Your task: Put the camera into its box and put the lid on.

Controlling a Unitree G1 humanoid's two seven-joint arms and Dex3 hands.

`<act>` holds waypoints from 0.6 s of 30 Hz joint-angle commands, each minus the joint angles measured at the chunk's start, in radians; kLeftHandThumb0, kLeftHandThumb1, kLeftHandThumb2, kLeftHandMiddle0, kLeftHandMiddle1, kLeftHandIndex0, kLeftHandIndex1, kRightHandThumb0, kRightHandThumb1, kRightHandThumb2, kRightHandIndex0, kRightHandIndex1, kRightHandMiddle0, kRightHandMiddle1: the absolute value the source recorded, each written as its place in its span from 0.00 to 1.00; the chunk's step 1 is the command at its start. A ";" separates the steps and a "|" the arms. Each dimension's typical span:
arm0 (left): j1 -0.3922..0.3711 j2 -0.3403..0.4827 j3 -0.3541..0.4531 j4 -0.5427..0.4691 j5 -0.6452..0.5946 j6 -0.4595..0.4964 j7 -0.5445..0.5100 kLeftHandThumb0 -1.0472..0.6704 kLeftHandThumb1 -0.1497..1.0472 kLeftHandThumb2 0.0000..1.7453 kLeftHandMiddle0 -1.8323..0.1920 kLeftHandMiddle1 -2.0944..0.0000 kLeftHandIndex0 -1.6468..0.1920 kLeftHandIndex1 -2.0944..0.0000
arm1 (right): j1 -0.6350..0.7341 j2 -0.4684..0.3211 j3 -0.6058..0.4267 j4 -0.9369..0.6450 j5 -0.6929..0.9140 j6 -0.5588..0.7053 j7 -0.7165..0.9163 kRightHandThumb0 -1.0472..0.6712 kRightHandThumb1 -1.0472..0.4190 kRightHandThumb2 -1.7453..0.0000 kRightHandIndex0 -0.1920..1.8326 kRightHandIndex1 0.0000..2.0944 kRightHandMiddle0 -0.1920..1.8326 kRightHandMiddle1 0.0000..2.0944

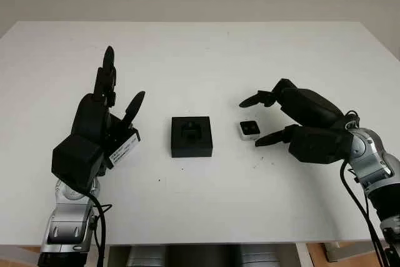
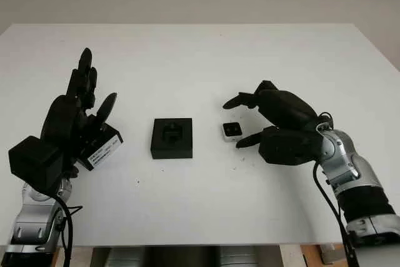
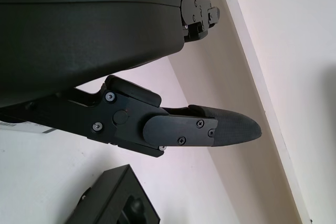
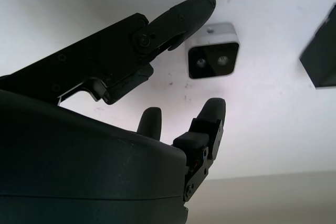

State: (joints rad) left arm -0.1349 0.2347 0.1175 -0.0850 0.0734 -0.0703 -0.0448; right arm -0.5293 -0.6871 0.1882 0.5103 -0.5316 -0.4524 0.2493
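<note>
camera: small white cube | box: square, black | right robot hand: wide, flanking camera

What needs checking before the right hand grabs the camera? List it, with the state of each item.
1. Camera free on the table, nothing on it: ok.
2. Right hand open, fingers on either side of the camera, not yet touching: ok.
3. Box open beside the camera, its slot uncovered: ok.
4. Path from camera to box unobstructed: ok.
5. Left hand away from the box: ok.
6. Lid ready for later: cannot tell; the open left hand partly blocks the view.
</note>
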 commanded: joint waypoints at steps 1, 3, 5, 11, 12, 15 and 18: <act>-0.011 0.000 0.000 -0.001 0.001 -0.006 0.003 0.17 1.00 0.20 0.94 0.97 0.95 0.97 | -0.030 -0.024 0.013 -0.007 -0.017 -0.017 0.001 0.26 0.20 0.97 0.00 0.86 0.31 0.30; -0.009 -0.003 -0.001 -0.005 0.001 -0.001 0.004 0.17 1.00 0.20 0.94 0.97 0.95 0.97 | -0.044 -0.030 0.023 -0.003 -0.035 -0.018 0.004 0.26 0.20 0.97 0.00 0.86 0.32 0.31; -0.007 -0.005 -0.001 -0.008 -0.001 0.001 0.004 0.17 1.00 0.20 0.95 0.98 0.95 0.98 | -0.056 -0.032 0.031 0.000 -0.050 -0.018 0.003 0.25 0.20 0.97 0.00 0.86 0.32 0.32; -0.001 -0.005 -0.003 -0.010 0.006 -0.004 0.005 0.17 1.00 0.21 0.95 0.97 0.95 0.97 | -0.089 -0.038 0.057 0.023 -0.088 -0.042 -0.011 0.24 0.19 0.97 0.00 0.87 0.32 0.36; -0.001 -0.006 -0.004 -0.011 0.009 -0.003 0.007 0.17 1.00 0.21 0.95 0.97 0.95 0.98 | -0.092 -0.038 0.060 0.024 -0.093 -0.042 -0.010 0.23 0.19 0.97 0.00 0.87 0.32 0.37; 0.002 -0.004 -0.005 -0.011 0.011 -0.008 0.007 0.18 1.00 0.21 0.95 0.97 0.95 0.98 | -0.097 -0.038 0.066 0.033 -0.106 -0.052 -0.029 0.24 0.19 0.97 0.01 0.87 0.32 0.38; 0.004 -0.009 -0.002 -0.016 -0.002 0.001 0.002 0.18 1.00 0.21 0.95 0.98 0.96 0.98 | -0.098 -0.032 0.067 0.043 -0.108 -0.059 -0.047 0.25 0.20 0.97 0.01 0.89 0.33 0.39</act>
State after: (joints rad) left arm -0.1338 0.2304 0.1152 -0.0853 0.0757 -0.0698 -0.0429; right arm -0.6042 -0.7080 0.2510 0.5473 -0.6400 -0.5019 0.2129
